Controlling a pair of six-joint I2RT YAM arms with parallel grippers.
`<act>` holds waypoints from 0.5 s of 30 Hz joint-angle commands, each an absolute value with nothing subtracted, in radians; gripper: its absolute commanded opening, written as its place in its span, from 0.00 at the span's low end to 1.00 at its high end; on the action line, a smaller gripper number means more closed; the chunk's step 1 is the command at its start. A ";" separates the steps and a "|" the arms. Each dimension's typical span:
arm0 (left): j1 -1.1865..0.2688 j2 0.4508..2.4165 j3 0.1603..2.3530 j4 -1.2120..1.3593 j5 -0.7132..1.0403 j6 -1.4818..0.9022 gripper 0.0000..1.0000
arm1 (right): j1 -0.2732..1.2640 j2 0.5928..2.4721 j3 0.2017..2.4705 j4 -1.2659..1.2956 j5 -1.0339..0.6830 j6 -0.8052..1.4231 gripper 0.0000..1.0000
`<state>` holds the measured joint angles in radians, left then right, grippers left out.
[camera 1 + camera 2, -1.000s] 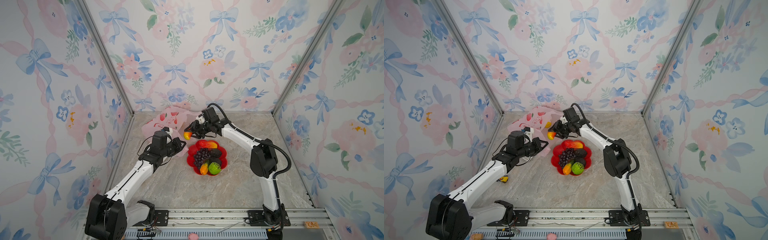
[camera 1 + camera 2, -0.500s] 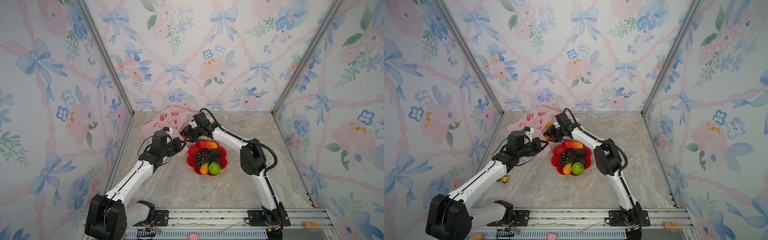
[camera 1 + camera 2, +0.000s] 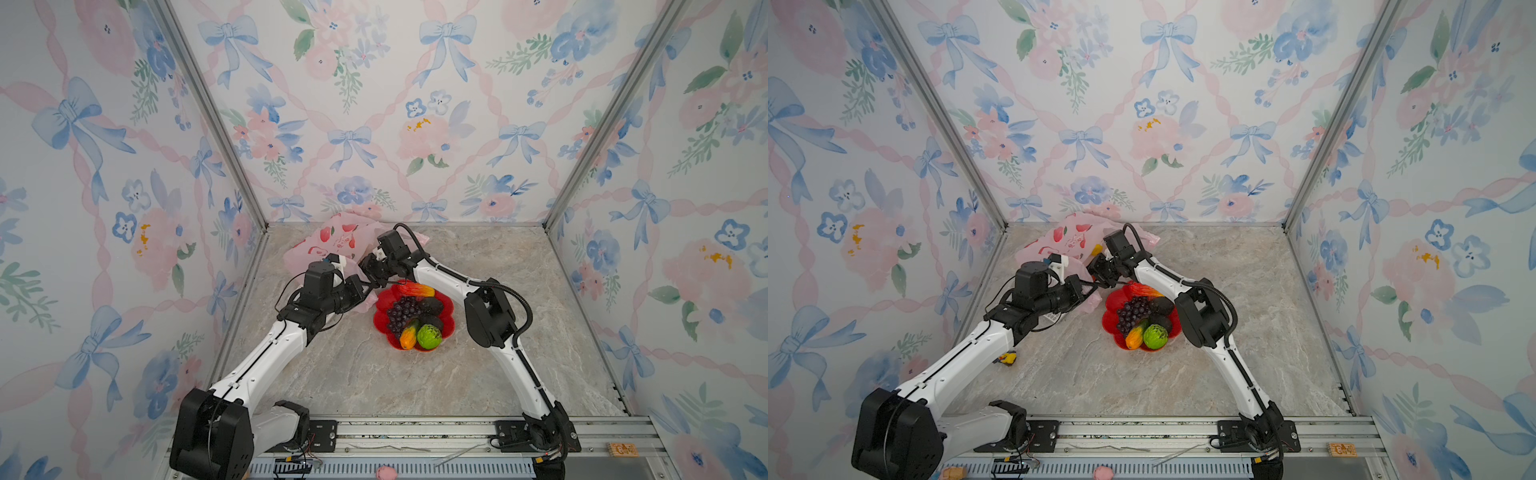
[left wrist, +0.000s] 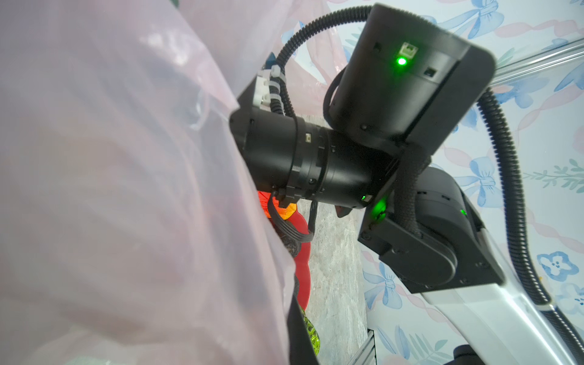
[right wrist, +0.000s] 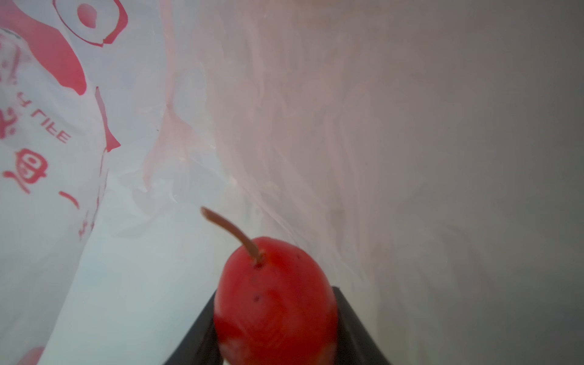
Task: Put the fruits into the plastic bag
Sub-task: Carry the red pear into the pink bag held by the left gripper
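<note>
The pink plastic bag (image 3: 332, 245) (image 3: 1067, 243) lies crumpled at the back left. My left gripper (image 3: 365, 291) is shut on its edge and holds the mouth up; the film fills the left half of the left wrist view (image 4: 126, 189). My right gripper (image 3: 368, 270) (image 5: 275, 316) reaches into the mouth, shut on a red mango (image 5: 275, 303) with a brown stem, bag film (image 5: 316, 126) all around it. A yellow fruit (image 3: 1096, 249) shows inside the bag. On the red plate (image 3: 379, 322) lie a grape bunch (image 3: 401, 311), a mango (image 3: 415, 289), a dark oval (image 3: 430, 305), a green round fruit (image 3: 429, 336) and an orange-yellow mango (image 3: 408, 338).
The plate stands just right of the bag's mouth, under the right forearm. A small yellow object (image 3: 1008, 358) lies on the floor by the left wall. Floral walls close three sides; a metal rail (image 3: 415, 432) runs along the front.
My right gripper has carried the mango left from above the plate's far edge into the bag's mouth. The left arm has kept its hold and place.
</note>
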<state>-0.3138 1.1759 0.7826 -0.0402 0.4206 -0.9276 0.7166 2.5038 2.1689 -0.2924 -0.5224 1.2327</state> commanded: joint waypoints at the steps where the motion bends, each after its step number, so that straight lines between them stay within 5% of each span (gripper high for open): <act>1: -0.320 1.167 0.777 -0.011 0.442 -0.930 0.00 | 0.724 2.552 2.220 -0.233 -0.502 1.293 0.41; 15: -0.327 1.146 0.756 -0.011 0.439 -0.943 0.00 | 0.726 2.664 2.358 -0.182 -0.472 1.372 0.52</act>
<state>-0.3214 1.1683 0.7761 -0.0238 0.4274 -0.9318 0.7174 2.6350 2.3234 -0.2230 -0.4847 1.3449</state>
